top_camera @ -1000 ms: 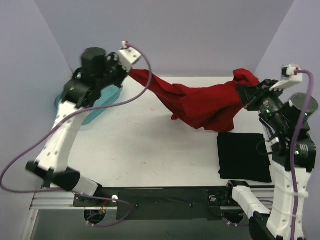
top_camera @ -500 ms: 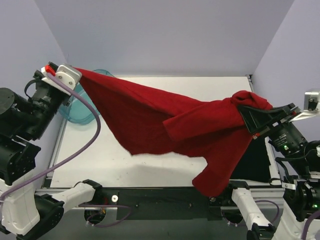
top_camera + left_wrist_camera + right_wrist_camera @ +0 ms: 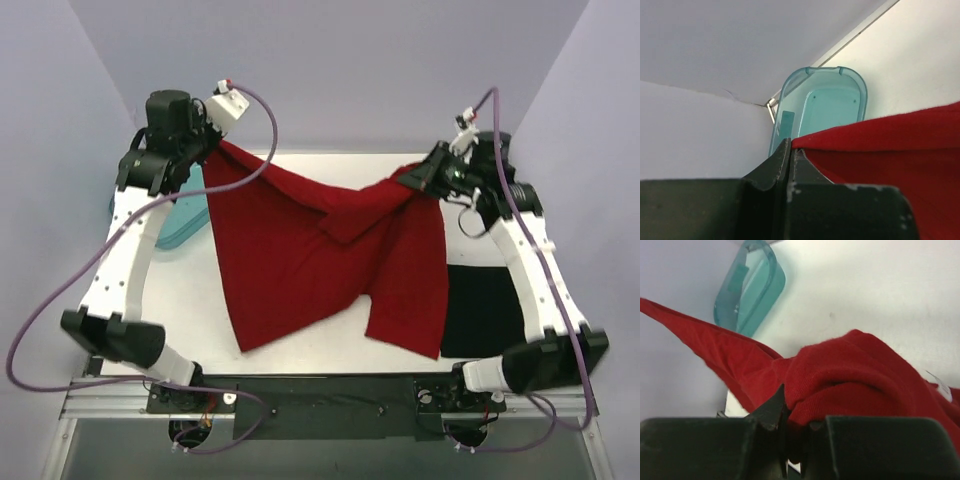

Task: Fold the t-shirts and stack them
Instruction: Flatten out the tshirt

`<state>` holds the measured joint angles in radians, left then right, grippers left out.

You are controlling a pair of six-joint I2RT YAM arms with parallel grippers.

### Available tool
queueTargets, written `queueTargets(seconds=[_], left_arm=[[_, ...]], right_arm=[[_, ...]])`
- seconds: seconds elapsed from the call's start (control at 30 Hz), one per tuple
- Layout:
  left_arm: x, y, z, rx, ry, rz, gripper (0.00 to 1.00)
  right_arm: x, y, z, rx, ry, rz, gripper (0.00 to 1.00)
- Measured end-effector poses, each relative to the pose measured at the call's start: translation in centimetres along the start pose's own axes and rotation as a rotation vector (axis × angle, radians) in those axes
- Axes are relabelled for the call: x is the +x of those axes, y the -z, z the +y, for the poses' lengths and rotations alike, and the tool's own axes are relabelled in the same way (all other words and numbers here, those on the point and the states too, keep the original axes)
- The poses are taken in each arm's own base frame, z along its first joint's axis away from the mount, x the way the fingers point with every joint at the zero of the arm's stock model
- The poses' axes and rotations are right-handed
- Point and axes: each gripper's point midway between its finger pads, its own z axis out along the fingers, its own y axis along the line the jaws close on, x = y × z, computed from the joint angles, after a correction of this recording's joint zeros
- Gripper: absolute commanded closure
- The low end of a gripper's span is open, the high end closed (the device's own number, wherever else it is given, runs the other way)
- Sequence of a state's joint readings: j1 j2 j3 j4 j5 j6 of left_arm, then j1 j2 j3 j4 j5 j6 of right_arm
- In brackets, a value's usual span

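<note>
The red t-shirt hangs stretched between both grippers above the white table, its lower part draping onto the table. My left gripper is shut on its far left corner; the left wrist view shows the red cloth pinched in the closed jaws. My right gripper is shut on a bunched part of the red t-shirt at the far right. The black t-shirt lies folded flat on the table at the near right, partly under the red cloth.
A translucent teal tub sits at the table's far left edge, also in the left wrist view and right wrist view. Purple walls close in the far side and both sides. The arm bases stand at the near edge.
Both grippers have swung back toward the far side and lower, carrying the red t-shirt. The cloth now hangs spread with its bottom on the table; the black t-shirt shows again.
</note>
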<state>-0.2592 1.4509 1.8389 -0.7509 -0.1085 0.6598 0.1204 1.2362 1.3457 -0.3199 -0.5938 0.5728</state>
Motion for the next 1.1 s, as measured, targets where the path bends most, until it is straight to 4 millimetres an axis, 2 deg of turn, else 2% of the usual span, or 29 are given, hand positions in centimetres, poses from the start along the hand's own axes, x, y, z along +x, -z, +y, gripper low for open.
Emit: queueTargets(seconds=[0.07, 0.1, 0.17, 0.2, 0.27, 0.3, 0.37, 0.43, 0.5, 0.6, 0.63, 0.73, 0.77, 0.8, 0.83, 0.87, 0.93, 1.0, 1.1], left_arm=[[0.9, -3.3, 1.1, -0.009, 0.022, 0.047, 1.0], [0.8, -4.6, 2.2, -0.024, 0.039, 0.053, 1.0], [-0.8, -6.1, 5.5, -0.094, 0.07, 0.011, 1.0], [-1.8, -6.0, 7.4, -0.136, 0.085, -0.02, 1.0], [-3.5, -4.6, 10.6, -0.209, 0.105, -0.088, 1.0], [-4.8, -3.1, 12.1, -0.245, 0.11, -0.137, 1.0], [-5.8, -1.1, 13.5, -0.282, 0.112, -0.188, 1.0], [-6.0, 0.8, 13.1, -0.277, 0.103, -0.222, 1.0], [-4.9, 2.0, 11.4, -0.242, 0.083, -0.226, 1.0], [-1.0, 2.4, 6.6, -0.128, 0.039, -0.179, 1.0], [0.5, 2.1, 4.9, -0.082, 0.027, -0.155, 1.0], [6.1, 0.2, -1.6, 0.104, 0.013, -0.05, 1.0], [8.1, -0.4, -4.1, 0.17, 0.013, -0.012, 1.0], [10.3, -0.8, -6.7, 0.24, 0.014, 0.035, 1.0], [12.3, -0.9, -9.5, 0.316, 0.009, 0.083, 1.0], [14.1, -0.7, -12.4, 0.392, 0.006, 0.125, 1.0], [16.8, 0.7, -17.9, 0.538, -0.013, 0.186, 1.0], [18.6, 2.5, -21.7, 0.645, -0.028, 0.22, 1.0], [20.4, 4.4, -23.5, 0.693, -0.022, 0.255, 1.0]], right_arm=[[-2.1, -3.5, -0.8, 0.01, -0.035, 0.029, 1.0], [-3.9, -4.9, -0.7, 0.003, -0.044, 0.019, 1.0], [-8.4, -7.2, 0.3, -0.035, -0.036, -0.035, 1.0], [-10.5, -7.8, 1.1, -0.06, -0.024, -0.069, 1.0], [-14.1, -7.6, 3.0, -0.116, 0.008, -0.14, 1.0], [-15.2, -7.1, 4.0, -0.146, 0.025, -0.169, 1.0], [-16.3, -5.7, 6.0, -0.205, 0.061, -0.206, 1.0], [-16.0, -4.5, 7.2, -0.254, 0.086, -0.22, 1.0], [-13.8, -3.7, 7.0, -0.275, 0.088, -0.193, 0.96], [-7.9, -4.4, 4.1, -0.237, 0.062, -0.092, 0.86], [-5.6, -5.0, 2.5, -0.199, 0.046, -0.049, 0.83], [3.0, -6.9, -3.2, -0.062, -0.013, 0.128, 0.63], [5.4, -7.1, -4.9, -0.018, -0.035, 0.176, 0.56], [8.6, -7.1, -7.2, 0.053, -0.061, 0.238, 0.54], [12.2, -6.4, -10.0, 0.151, -0.089, 0.301, 0.52], [14.7, -5.4, -12.5, 0.25, -0.114, 0.349, 0.52], [18.1, -2.5, -16.5, 0.436, -0.147, 0.41, 0.51], [18.8, -0.1, -18.6, 0.555, -0.149, 0.408, 0.5], [17.1, 2.2, -19.2, 0.651, -0.087, 0.314, 0.47]])
